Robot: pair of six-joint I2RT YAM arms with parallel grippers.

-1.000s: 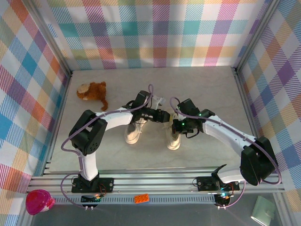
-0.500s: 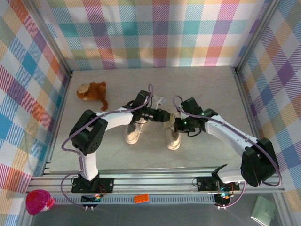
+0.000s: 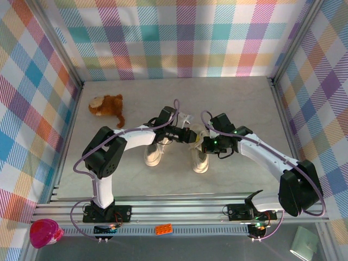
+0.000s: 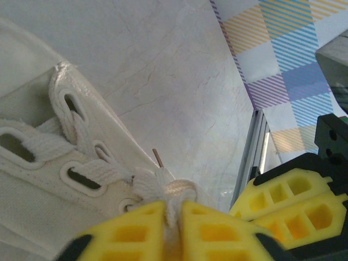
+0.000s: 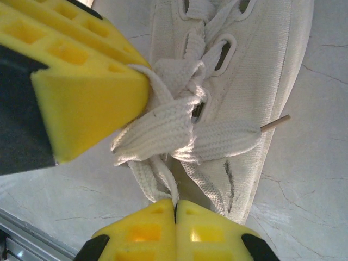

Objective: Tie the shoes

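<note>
Peering down from above, I lose the far halves of both shoes (image 3: 153,156) under the arms. Only their near ends stick out, side by side around mid-table. The lacing is covered in that view, and each wrist view cuts the shoe off at the frame edge. In the bundle of laces (image 5: 179,128) I cannot sort one strand from another. The table (image 3: 244,98) lies bare toward its far edge and right side, and a plush toy (image 3: 107,106) sits near the far left corner. Over the right-hand shoe (image 3: 200,162), the left gripper (image 4: 173,217) is clenched on a bunched bit of lace by the eyelets. Just beside it, the right gripper (image 5: 175,215) is pinched tight on another strand.
</note>
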